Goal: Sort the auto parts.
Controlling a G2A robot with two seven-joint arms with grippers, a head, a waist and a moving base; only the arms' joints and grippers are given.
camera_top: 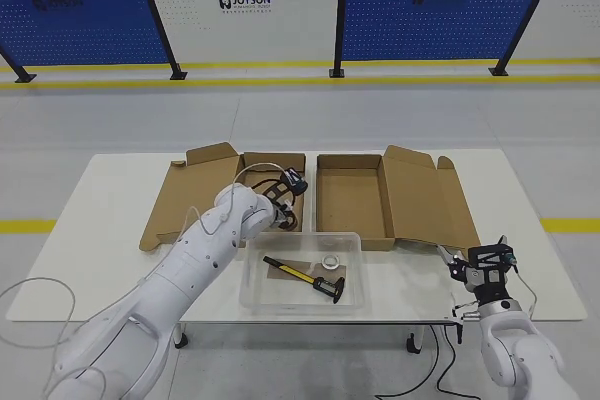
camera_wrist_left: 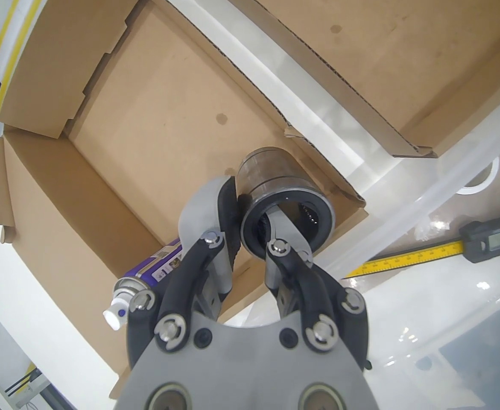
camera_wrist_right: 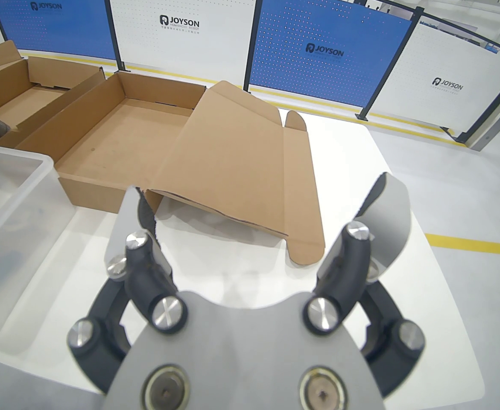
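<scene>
White table point(camera_top: 100, 230), two open cardboard boxes side by side at its far side. From the clear bin point(camera_top: 300, 236) at the near edge, the left box point(camera_top: 195, 195) lies at 11 o'clock and the right box point(camera_top: 350, 200) at 1 o'clock. At 3 o'clock, near the table's edge, the right claw point(camera_wrist_right: 260, 211) hangs spread wide, holding nothing.

The left claw point(camera_wrist_left: 252, 215) is over the left box's corner nearest the bin. It pinches the wall of a metal bearing sleeve point(camera_wrist_left: 271, 172), one finger outside, one inside the bore.

In the bin, a caliper point(camera_wrist_left: 420, 256) shows a yellow printed scale; its display is too small to read. In the left box, a spray can point(camera_wrist_left: 147, 270) has a purple label, half hidden behind the claw, its print unreadable. A white ring point(camera_top: 331, 263) lies in the bin too.
</scene>
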